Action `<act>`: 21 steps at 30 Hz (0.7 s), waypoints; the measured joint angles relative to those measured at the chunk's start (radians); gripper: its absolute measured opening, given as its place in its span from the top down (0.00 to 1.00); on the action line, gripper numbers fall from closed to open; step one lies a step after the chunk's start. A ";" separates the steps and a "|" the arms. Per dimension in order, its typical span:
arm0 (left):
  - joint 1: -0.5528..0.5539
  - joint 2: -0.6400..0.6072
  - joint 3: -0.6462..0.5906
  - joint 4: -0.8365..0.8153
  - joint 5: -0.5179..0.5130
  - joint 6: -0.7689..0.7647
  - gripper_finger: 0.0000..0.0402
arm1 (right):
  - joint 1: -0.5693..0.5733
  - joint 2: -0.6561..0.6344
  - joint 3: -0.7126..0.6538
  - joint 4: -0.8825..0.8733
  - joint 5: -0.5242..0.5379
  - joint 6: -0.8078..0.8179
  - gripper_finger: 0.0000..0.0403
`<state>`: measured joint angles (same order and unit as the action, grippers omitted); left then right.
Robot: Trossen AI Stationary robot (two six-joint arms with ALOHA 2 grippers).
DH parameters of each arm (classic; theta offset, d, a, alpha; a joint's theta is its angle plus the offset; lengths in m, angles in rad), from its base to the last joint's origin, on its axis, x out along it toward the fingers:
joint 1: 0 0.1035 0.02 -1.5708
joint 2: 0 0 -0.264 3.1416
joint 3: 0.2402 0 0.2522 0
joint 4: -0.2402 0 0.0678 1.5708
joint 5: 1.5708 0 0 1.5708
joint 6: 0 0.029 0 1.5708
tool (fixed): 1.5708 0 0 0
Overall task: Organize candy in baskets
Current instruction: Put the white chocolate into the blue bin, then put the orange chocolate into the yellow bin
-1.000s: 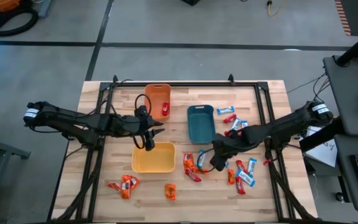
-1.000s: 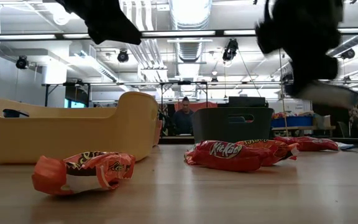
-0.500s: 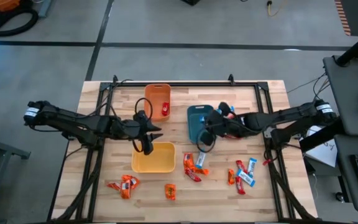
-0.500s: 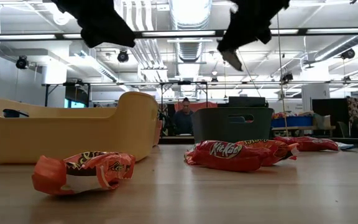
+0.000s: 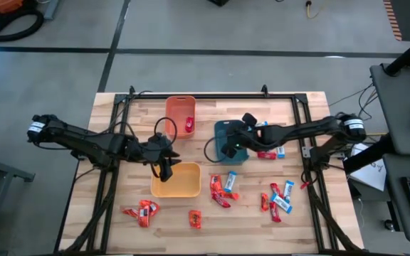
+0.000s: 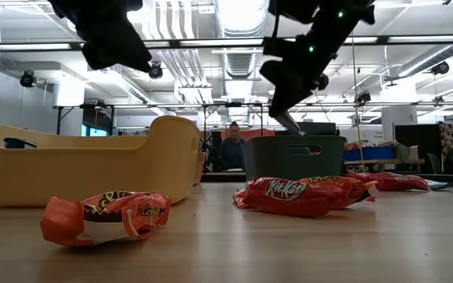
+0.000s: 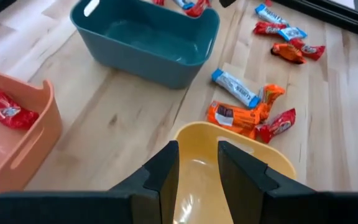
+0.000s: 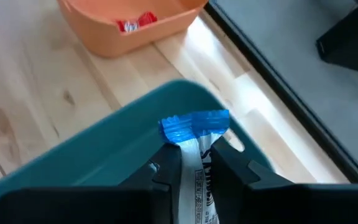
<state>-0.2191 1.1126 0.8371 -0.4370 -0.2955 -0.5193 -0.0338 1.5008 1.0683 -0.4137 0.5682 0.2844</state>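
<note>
My right fingers [image 8: 191, 163] are clamped on a light-blue-and-white wrapped candy bar [image 8: 194, 134], and I've swung it up from the scattered pile at about four o'clock on the wooden surface [image 5: 297, 220] to hang right over the dark teal rectangular plastic basket [image 5: 228, 142]. That's the carry done; the grip seems to be just starting to ease, so I judge the drop into the teal basket comes next. My left fingers [image 7: 197, 165] hold a narrow gap with nothing in them, hovering over the empty wide yellow plastic basket [image 5: 176, 180] at around seven o'clock. The orange plastic basket [image 5: 180, 114] at eleven o'clock already holds one red-wrapped candy [image 5: 189, 125]. Plenty of bars still lie loose at five o'clock, so the sorting is early.
</note>
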 joint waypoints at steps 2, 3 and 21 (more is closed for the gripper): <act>-0.003 0.000 0.000 0.000 0.000 -0.003 0.76 | 0.000 0.016 0.000 0.000 -0.001 0.003 0.80; -0.003 0.000 0.000 0.000 0.000 -0.003 0.76 | 0.000 0.022 0.000 0.000 -0.001 0.003 0.78; -0.029 -0.004 0.000 -0.151 0.192 -0.278 0.76 | -0.006 -0.056 0.008 -0.013 -0.194 0.001 0.65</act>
<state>-0.2481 1.1082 0.8371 -0.5881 -0.1031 -0.7969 -0.0402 1.4450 1.0763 -0.4265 0.3743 0.2852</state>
